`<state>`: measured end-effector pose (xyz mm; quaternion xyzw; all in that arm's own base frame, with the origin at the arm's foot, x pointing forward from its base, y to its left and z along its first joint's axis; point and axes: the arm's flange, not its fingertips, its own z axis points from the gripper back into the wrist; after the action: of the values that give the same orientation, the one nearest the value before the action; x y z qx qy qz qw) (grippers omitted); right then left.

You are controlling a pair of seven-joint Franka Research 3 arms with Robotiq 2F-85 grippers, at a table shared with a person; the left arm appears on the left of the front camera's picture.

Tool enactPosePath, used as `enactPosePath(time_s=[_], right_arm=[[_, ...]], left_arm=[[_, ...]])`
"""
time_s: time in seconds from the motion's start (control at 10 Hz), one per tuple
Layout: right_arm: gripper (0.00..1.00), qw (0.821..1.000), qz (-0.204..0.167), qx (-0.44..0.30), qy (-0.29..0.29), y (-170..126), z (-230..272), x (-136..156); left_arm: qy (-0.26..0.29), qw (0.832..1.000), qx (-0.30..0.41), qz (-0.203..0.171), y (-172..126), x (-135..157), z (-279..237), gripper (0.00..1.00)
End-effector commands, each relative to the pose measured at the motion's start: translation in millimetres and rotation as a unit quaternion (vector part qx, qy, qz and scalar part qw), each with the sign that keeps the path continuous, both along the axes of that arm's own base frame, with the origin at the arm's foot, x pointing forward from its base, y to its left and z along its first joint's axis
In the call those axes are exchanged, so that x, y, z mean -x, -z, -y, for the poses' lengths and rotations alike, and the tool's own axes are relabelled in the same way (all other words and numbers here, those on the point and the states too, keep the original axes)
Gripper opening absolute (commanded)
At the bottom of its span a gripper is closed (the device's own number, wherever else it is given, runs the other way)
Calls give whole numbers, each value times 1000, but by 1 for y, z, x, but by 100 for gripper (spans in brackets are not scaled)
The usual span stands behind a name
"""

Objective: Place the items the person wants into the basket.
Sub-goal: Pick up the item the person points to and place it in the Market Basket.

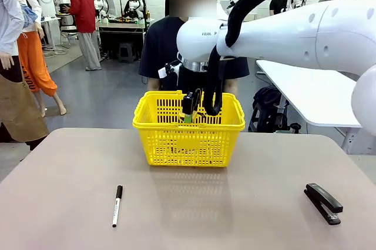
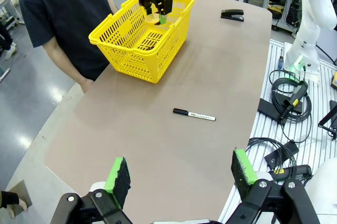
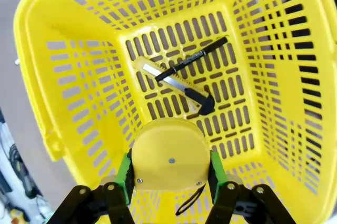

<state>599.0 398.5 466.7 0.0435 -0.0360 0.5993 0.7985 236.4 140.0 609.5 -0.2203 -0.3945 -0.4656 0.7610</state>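
The right gripper (image 3: 168,182) is hanging inside the mouth of the bright yellow slotted plastic basket (image 1: 154,144), its green-padded jaws pinching the small round yellow tape measure (image 3: 169,154) just inside the near wall, above the basket floor. On that floor the yellow-and-black utility knife (image 3: 174,83) is lying diagonally with the slim black pen (image 3: 190,59) crossing over it, and slotted floor is showing bare on either side of them. In the front view the basket is sitting at the far middle of the table, close to the far edge, with the person in the dark navy T-shirt (image 1: 158,44) standing right behind it. The left gripper (image 2: 181,174) is hovering over the near part of the table with its jaws spread wide and nothing between them. A white marker with a black cap (image 1: 117,205) is lying alone on the near left of the matte beige tabletop (image 1: 235,209), and a black stapler (image 1: 323,203) is resting near the right edge; the wide stretch between them is bare. Beyond the table, a grey floor and other white workbenches are showing. The print on the marker's barrel is too small to read.
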Motion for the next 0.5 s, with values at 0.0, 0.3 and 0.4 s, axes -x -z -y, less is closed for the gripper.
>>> enactPosePath(time_s=[0.0, 0.3, 0.4], right_arm=[[67, 999, -19, -30, -20, 4, -2, -9], [67, 999, -25, -32, -26, 15, -5, -13], [77, 999, -26, -33, -26, 15, -4, -13]], left_arm=[[10, 1000, 5, 10, 0, 0, -1, 100], [10, 1000, 5, 10, 0, 0, -1, 100], [10, 1000, 5, 10, 0, 0, -1, 100]])
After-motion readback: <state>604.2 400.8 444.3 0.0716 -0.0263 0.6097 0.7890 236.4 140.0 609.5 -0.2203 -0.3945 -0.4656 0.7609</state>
